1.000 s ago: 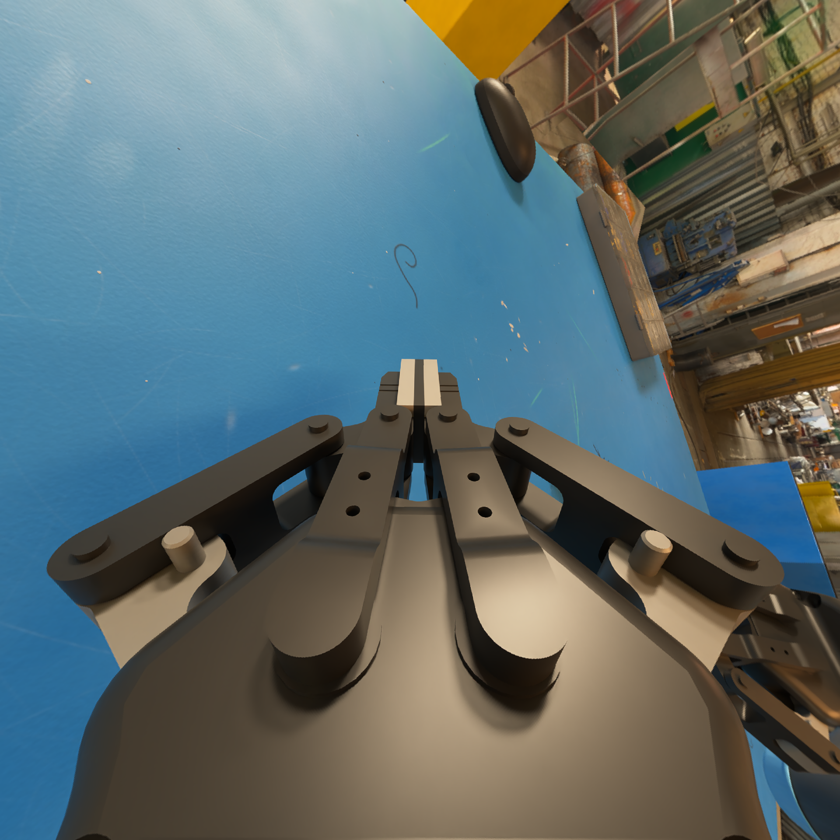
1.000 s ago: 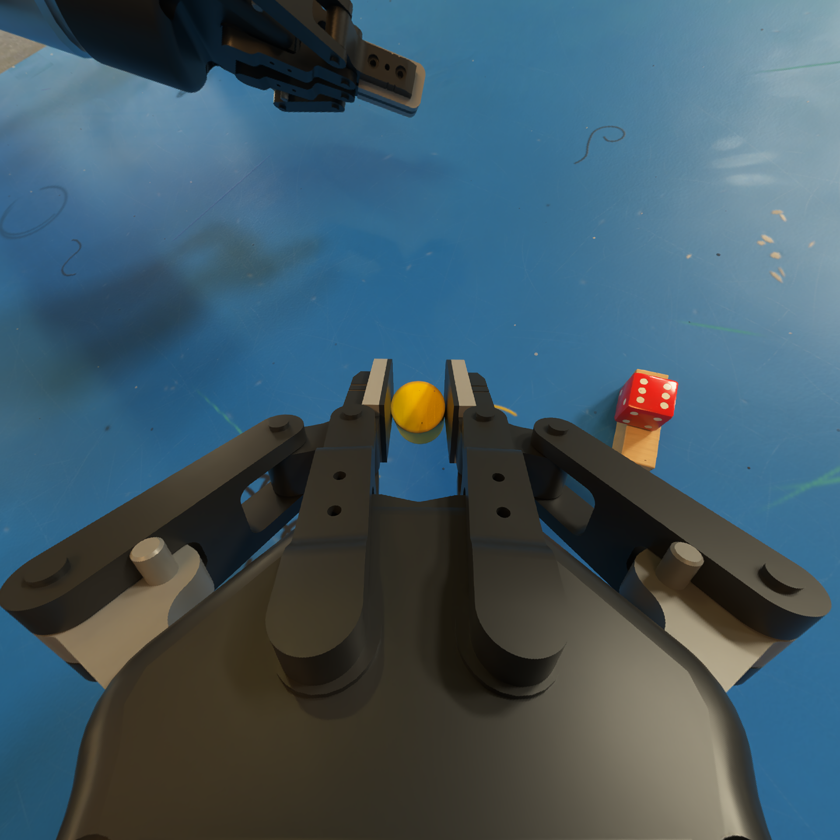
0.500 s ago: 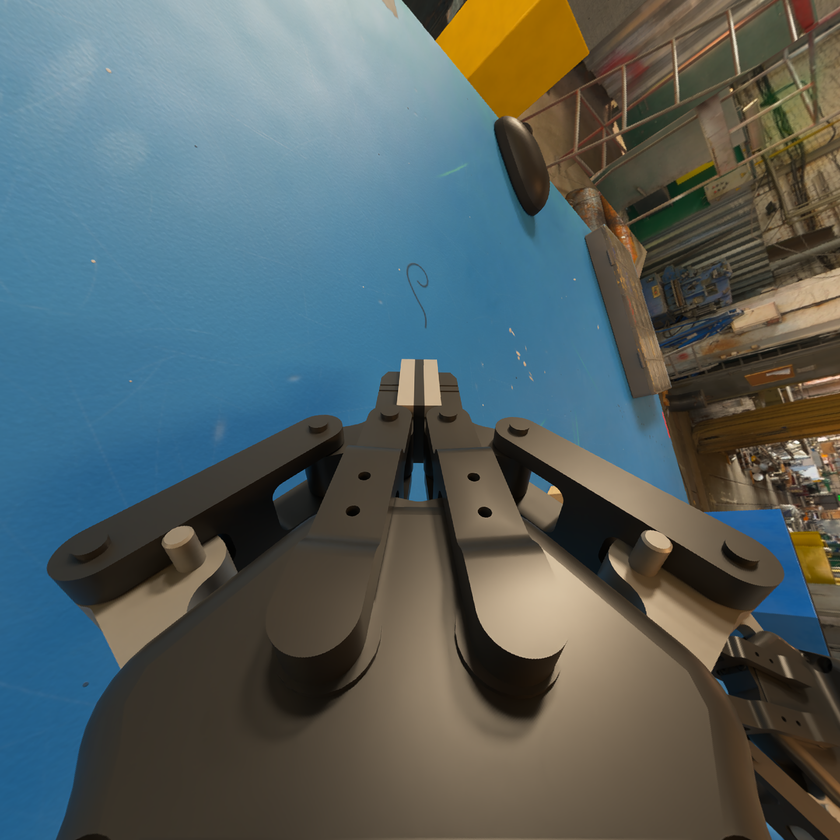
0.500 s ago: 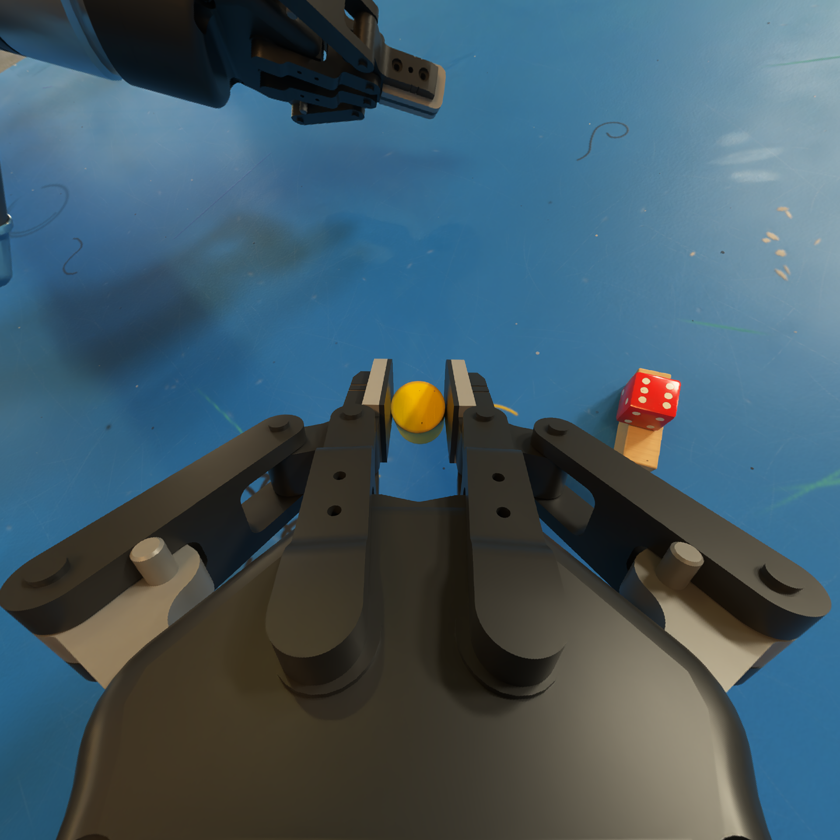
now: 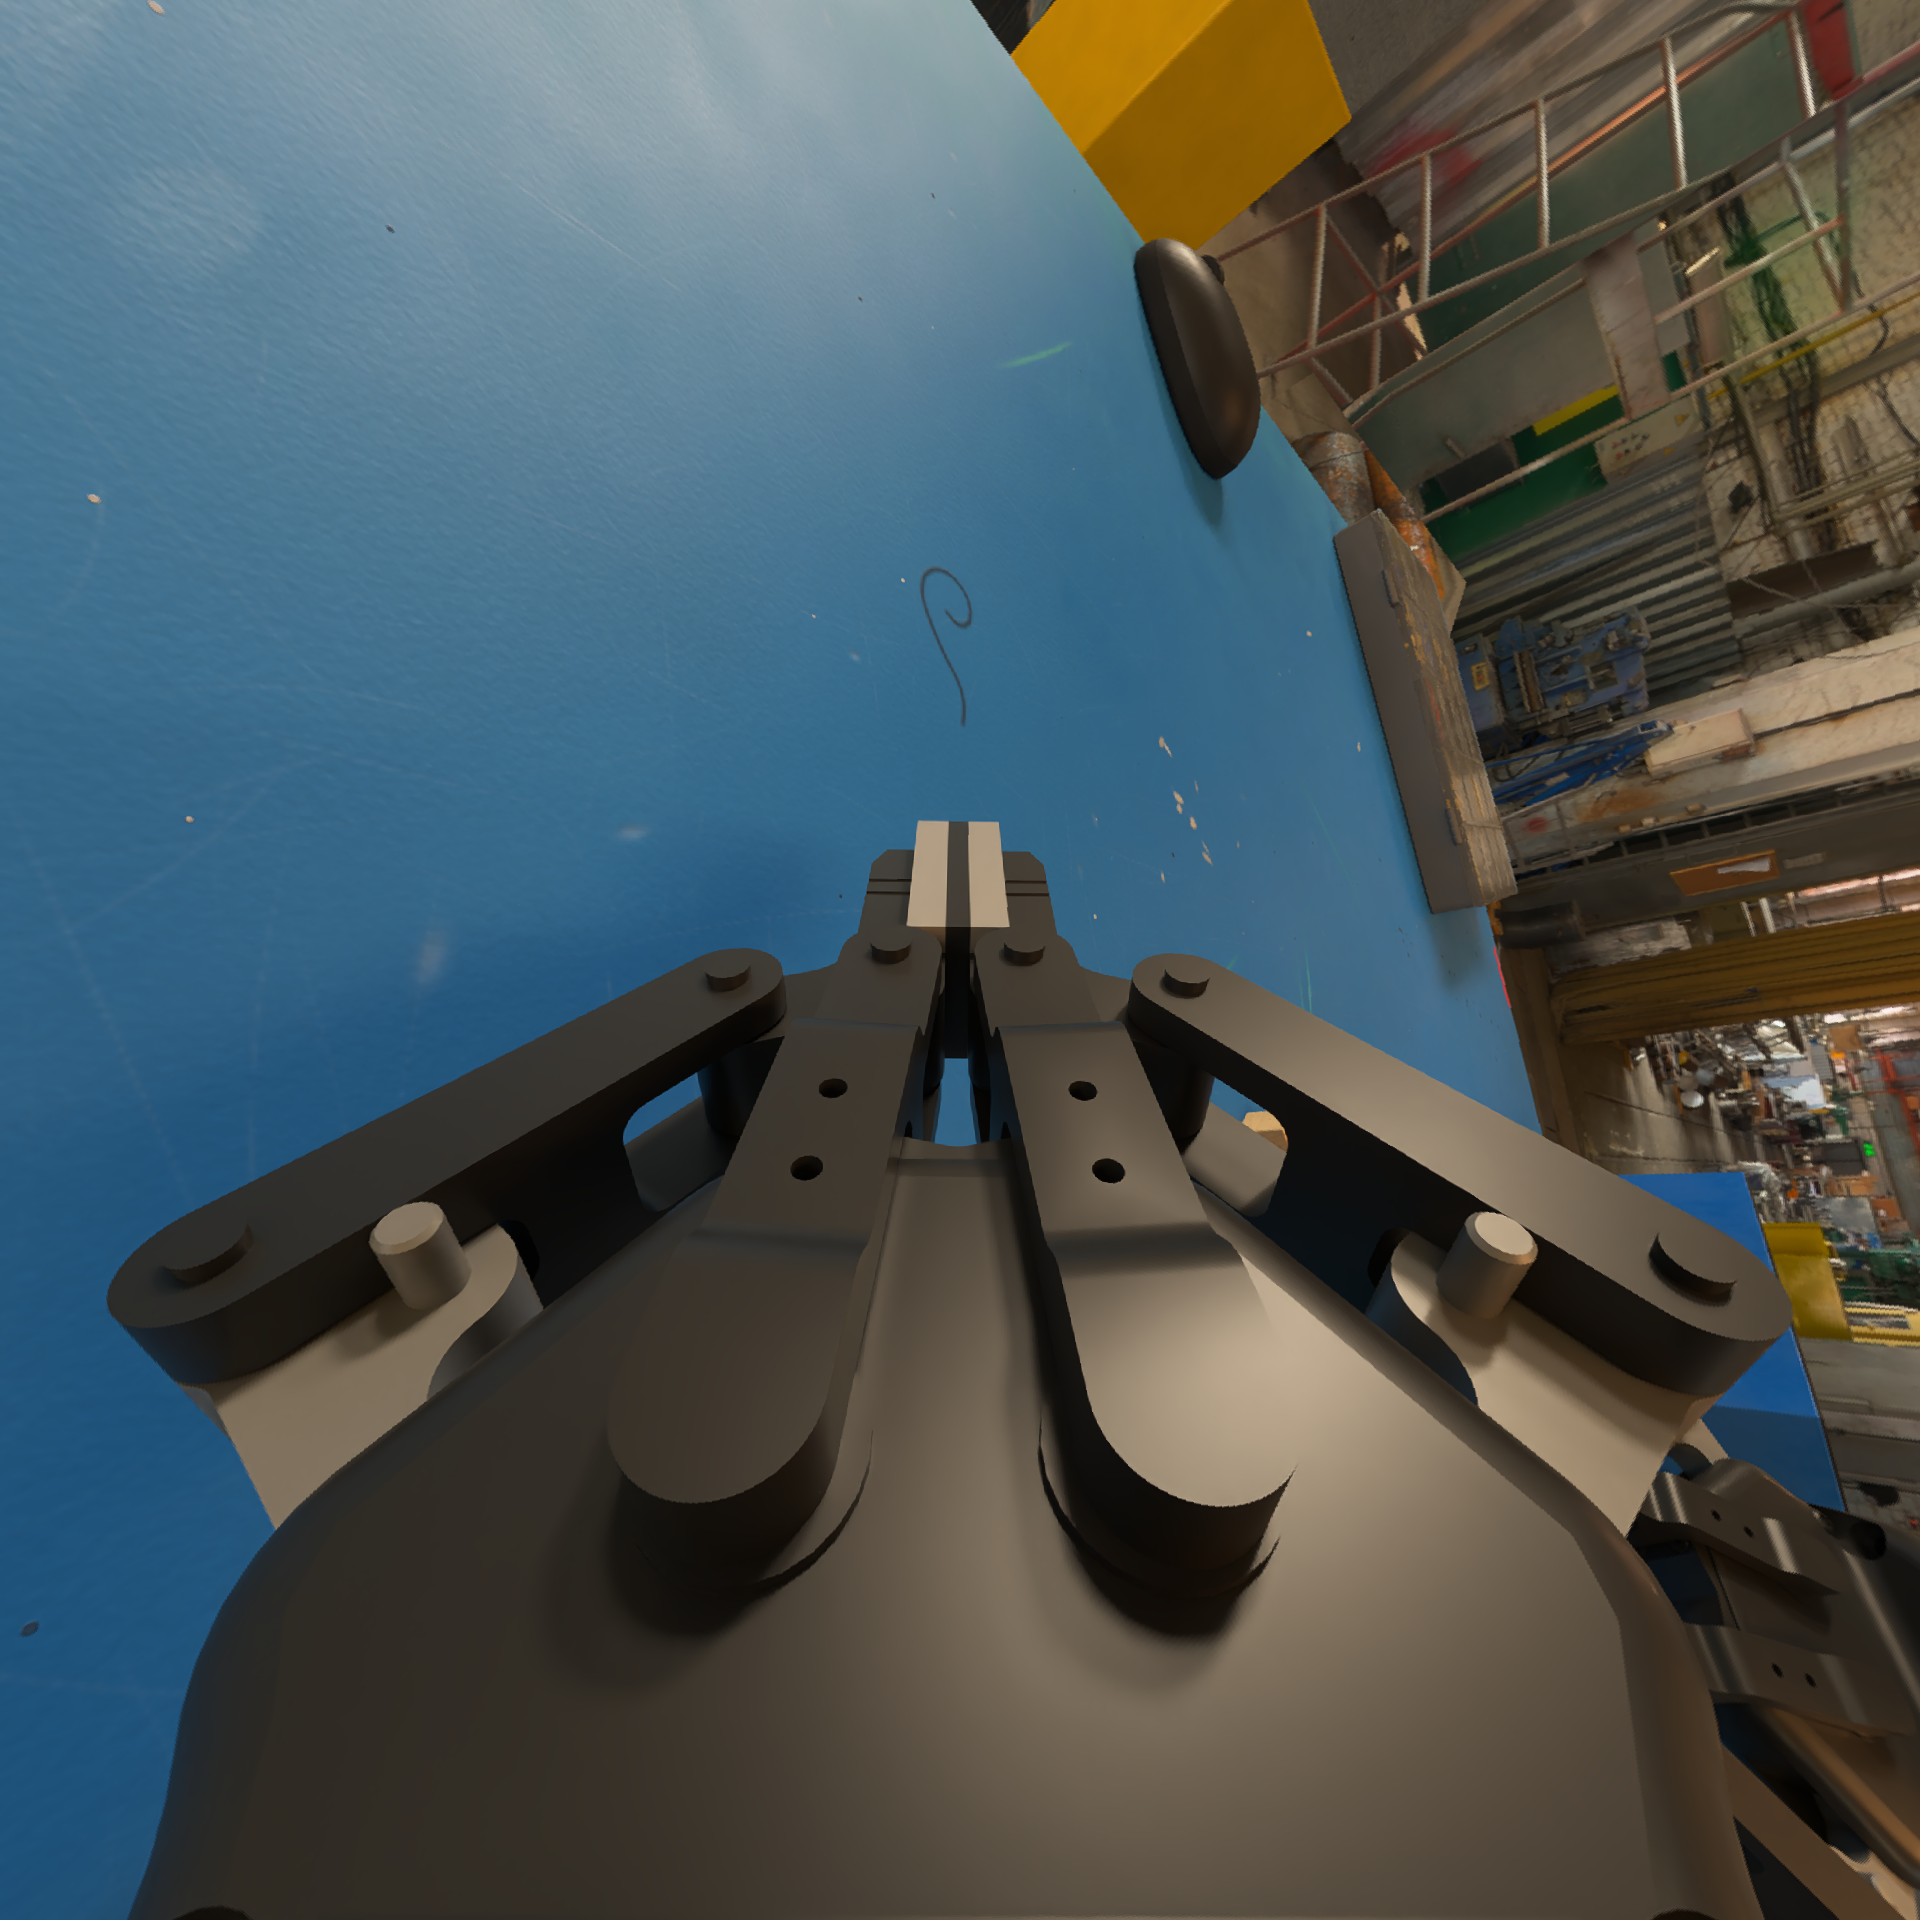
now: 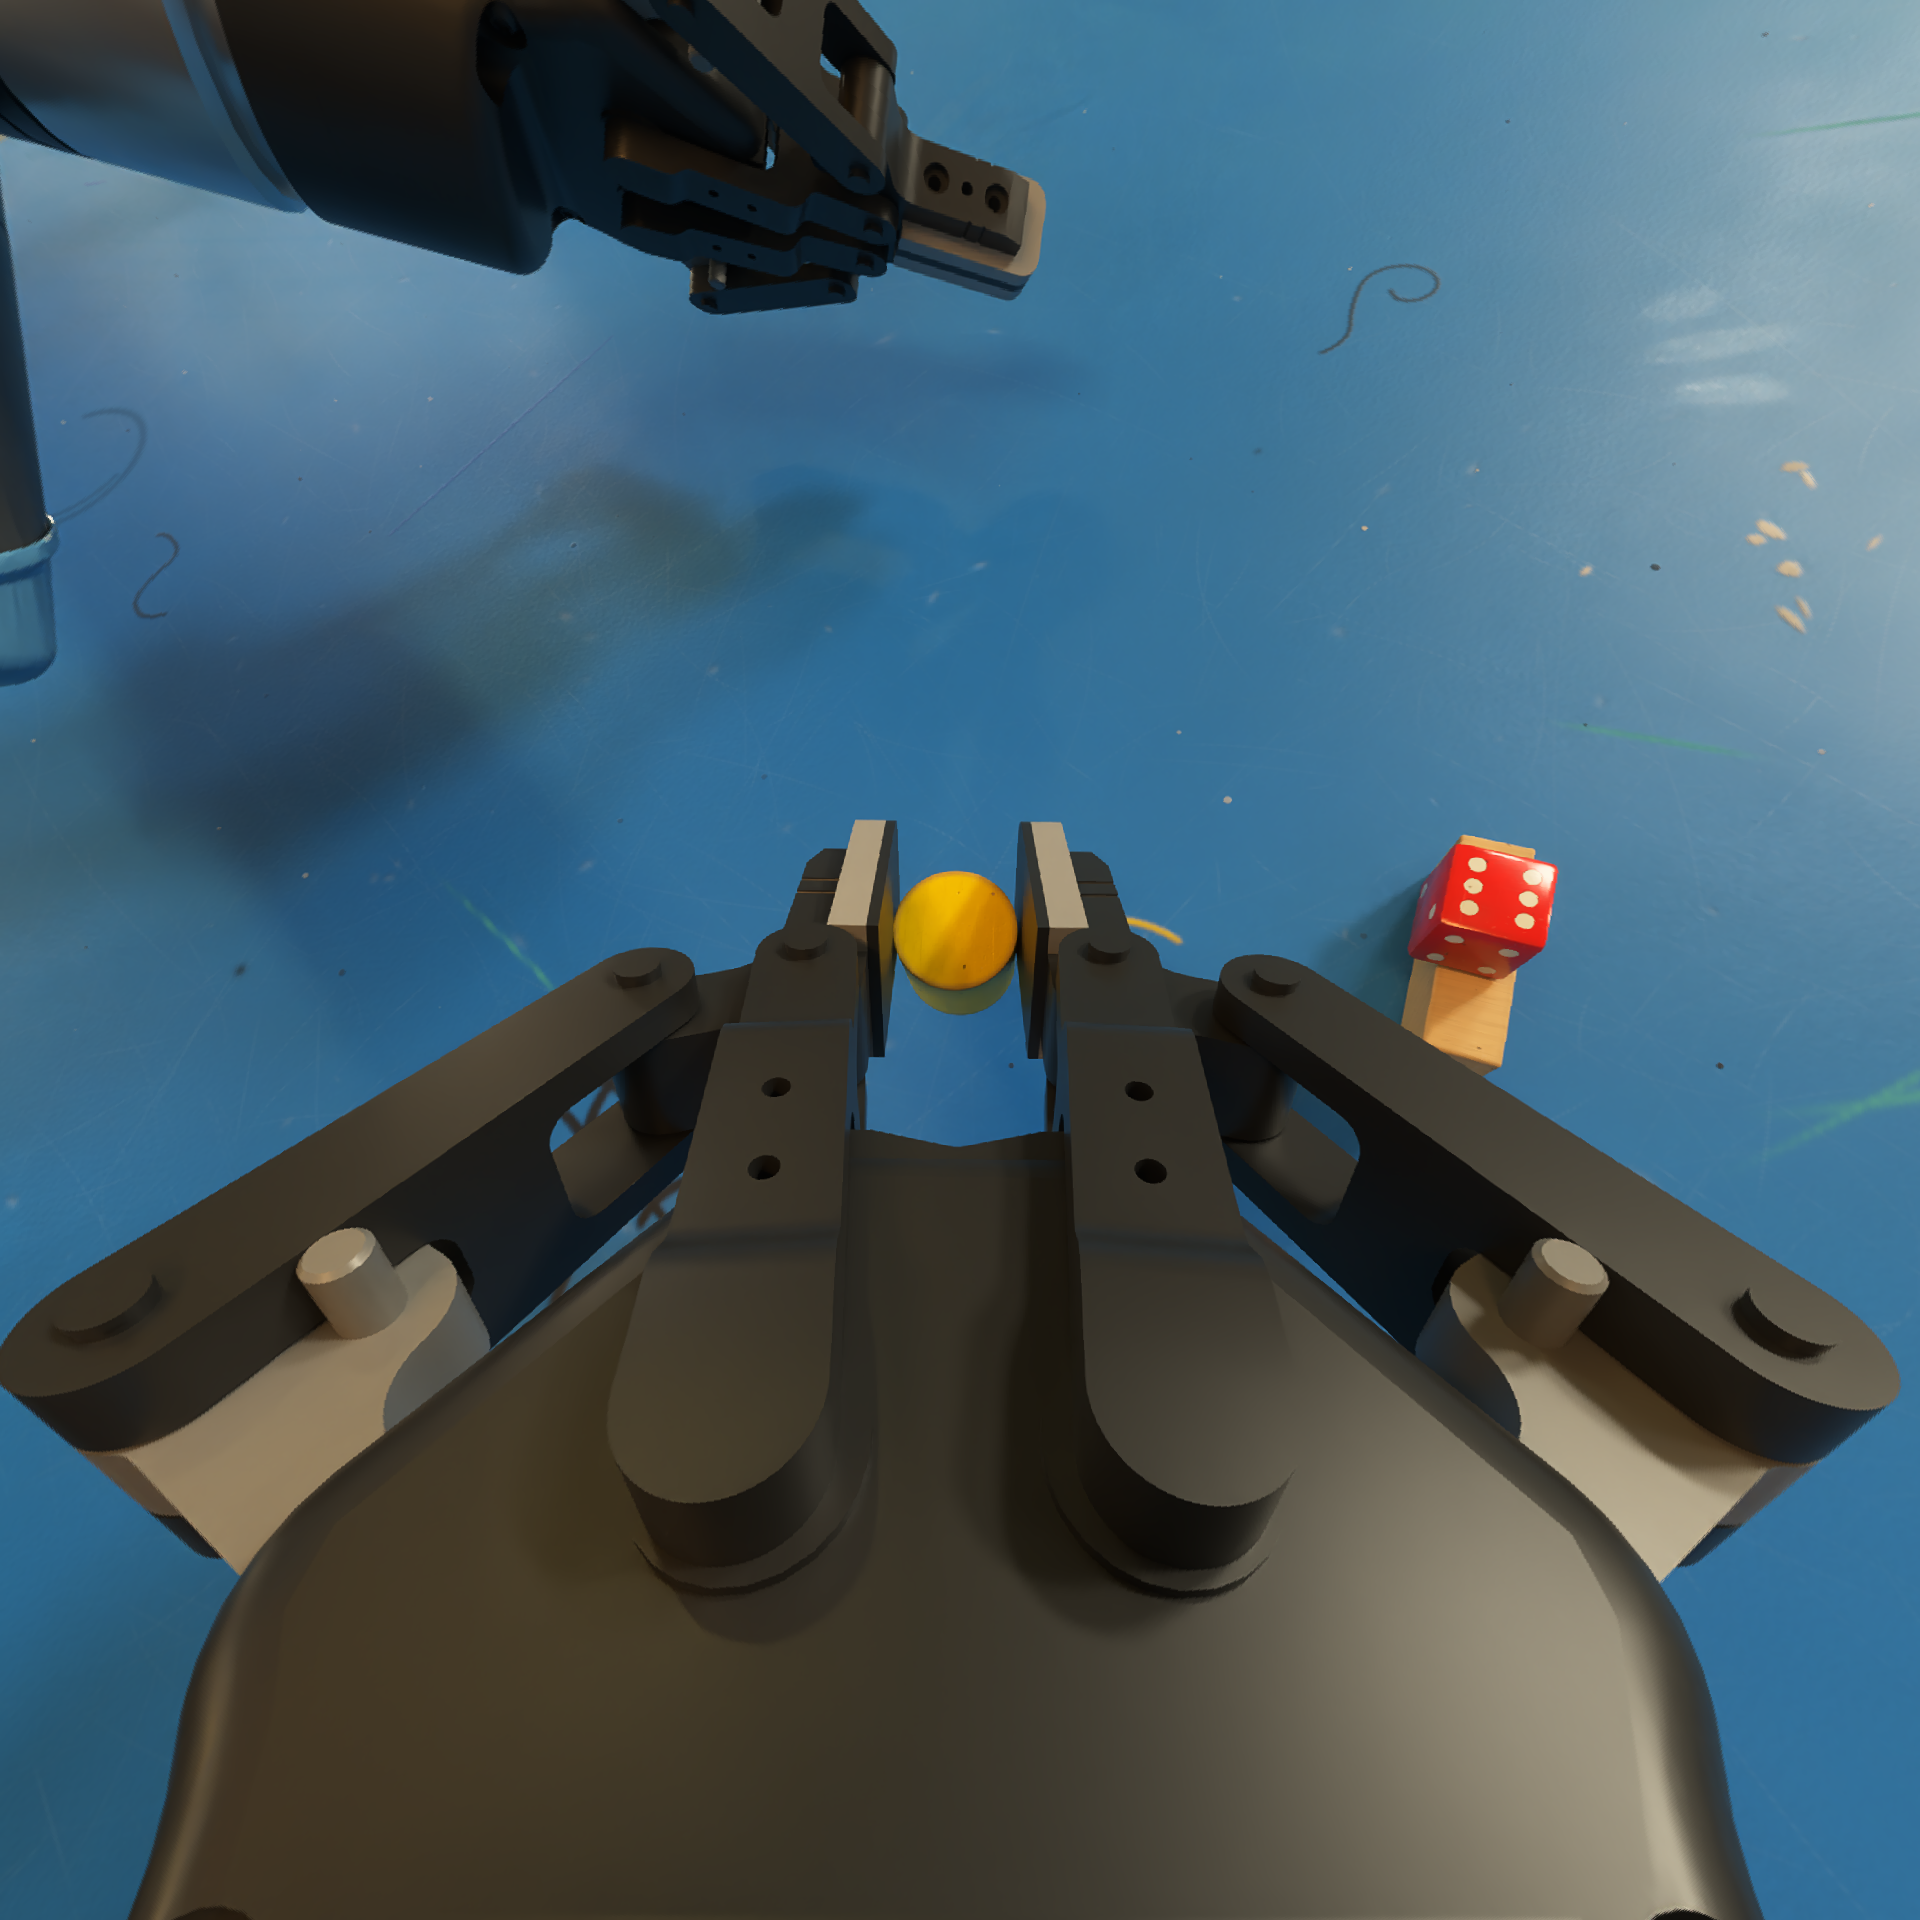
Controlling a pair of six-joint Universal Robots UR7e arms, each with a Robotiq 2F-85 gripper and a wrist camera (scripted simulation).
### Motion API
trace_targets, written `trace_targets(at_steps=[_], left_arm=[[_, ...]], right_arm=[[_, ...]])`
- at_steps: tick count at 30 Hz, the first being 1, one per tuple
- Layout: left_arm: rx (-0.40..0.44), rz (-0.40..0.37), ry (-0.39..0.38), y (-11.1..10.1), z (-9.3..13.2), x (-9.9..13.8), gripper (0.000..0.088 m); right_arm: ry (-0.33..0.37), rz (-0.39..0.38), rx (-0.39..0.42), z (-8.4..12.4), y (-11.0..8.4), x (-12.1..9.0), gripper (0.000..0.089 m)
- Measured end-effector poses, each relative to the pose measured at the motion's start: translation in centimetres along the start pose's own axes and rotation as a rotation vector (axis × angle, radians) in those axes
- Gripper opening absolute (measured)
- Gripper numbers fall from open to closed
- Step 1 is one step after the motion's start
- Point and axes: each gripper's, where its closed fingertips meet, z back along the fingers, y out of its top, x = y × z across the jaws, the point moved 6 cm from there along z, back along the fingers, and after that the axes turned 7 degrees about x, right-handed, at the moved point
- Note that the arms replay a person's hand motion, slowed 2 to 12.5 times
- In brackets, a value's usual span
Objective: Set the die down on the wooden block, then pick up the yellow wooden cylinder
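The counter (image 6: 1299, 644) was a broad, matte blue sheet, scuffed with pale flecks and thin dark squiggles. At 1 o'clock in the left wrist view a smooth yellow box (image 5: 1184, 104) sat at its far edge, with a dark rounded oval object (image 5: 1195, 353) just beside it and a flat grey panel (image 5: 1423, 717) at 3 o'clock. The left hand (image 5: 957, 873) was clenched on nothing, its pale pads pressed flat together. The right hand (image 6: 956, 914) grasped the yellow wooden cylinder (image 6: 956, 930), glossy and round-topped, pads against both sides. At 3 o'clock of it, the wooden block (image 6: 1460, 1013), pale and square-edged, carried the die (image 6: 1484, 909), red with white pips.
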Motion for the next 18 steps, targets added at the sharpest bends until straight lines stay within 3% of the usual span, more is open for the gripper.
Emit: trace_targets(at_steps=[12, 18], left_arm=[[0.001, -0.032, 0.008, -0.55, 0.08, 0.11, 0.0000], [0.000, -0.052, 0.011, -0.72, 0.24, 0.16, 0.0041]], right_arm=[[-0.002, 0.004, -0.004, -0.02, -0.05, 0.04, 0.0205], [-0.001, 0.005, -0.006, -0.03, -0.08, 0.01, 0.0205]])
